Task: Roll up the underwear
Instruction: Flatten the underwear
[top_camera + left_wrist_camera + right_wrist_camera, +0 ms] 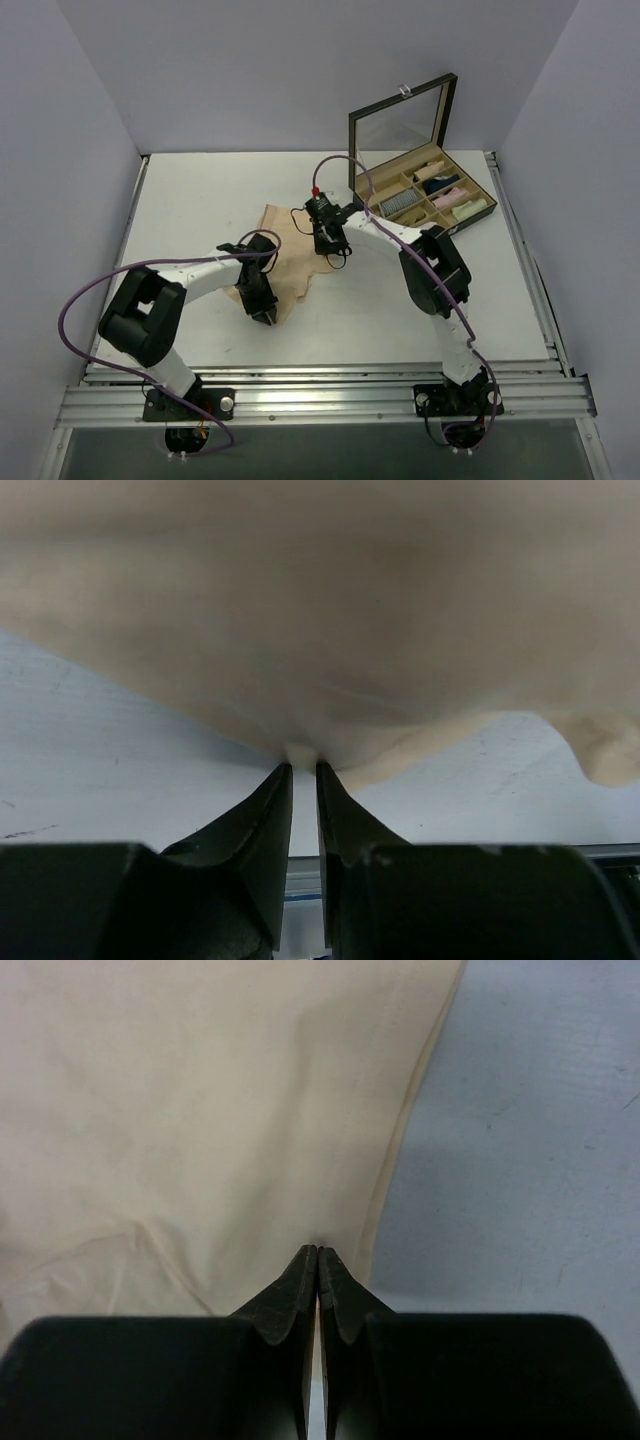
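Observation:
The underwear (295, 262) is a thin pale peach-beige cloth lying spread on the white table between the two arms. My left gripper (268, 314) is at its near edge. In the left wrist view the gripper (301, 763) is closing on a small pinch of the underwear's (300, 610) hem. My right gripper (323, 247) is at the far right edge. In the right wrist view the gripper (318, 1251) is closed tip to tip on the underwear (200, 1110) just inside its right hem, and small wrinkles run from the tips.
A dark organizer box (452, 223) with its glass lid (400, 125) raised stands at the back right, with several cloth rolls in its compartments. Grey walls close the table on three sides. A metal rail (320, 395) runs along the near edge.

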`<control>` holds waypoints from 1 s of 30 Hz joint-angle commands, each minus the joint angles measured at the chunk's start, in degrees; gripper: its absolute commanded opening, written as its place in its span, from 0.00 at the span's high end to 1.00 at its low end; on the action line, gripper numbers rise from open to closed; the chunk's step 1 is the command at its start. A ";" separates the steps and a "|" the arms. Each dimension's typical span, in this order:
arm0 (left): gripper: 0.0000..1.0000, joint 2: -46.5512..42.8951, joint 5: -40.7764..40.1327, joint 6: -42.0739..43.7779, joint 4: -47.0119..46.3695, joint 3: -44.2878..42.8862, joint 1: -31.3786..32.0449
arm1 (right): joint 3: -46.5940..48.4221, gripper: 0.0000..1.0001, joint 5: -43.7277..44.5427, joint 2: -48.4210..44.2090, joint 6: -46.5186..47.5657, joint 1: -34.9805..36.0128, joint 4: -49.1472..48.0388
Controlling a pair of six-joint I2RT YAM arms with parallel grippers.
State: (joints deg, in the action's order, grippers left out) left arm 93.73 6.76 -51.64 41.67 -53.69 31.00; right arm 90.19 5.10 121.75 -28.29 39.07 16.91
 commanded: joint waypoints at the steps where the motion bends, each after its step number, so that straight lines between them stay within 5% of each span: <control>1: 0.75 1.54 -3.33 -4.35 -2.03 2.44 0.37 | 2.26 1.00 -0.97 0.94 1.05 -2.15 -0.20; 18: 0.80 1.02 -7.64 -5.76 7.10 9.31 2.92 | 9.83 0.96 -9.05 9.64 11.59 -5.76 -3.11; 22: 0.79 -4.24 -7.38 -5.32 9.39 5.01 3.27 | 10.27 0.91 -9.59 6.66 11.86 -5.93 -0.83; 30: 0.61 -5.05 -9.49 3.28 17.91 -15.81 -1.71 | 2.37 0.89 -12.13 -5.11 1.50 -4.62 2.17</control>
State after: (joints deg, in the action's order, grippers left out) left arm 90.32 0.21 -53.19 55.16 -63.66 32.58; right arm 95.98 -4.78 125.27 -22.24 33.63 16.34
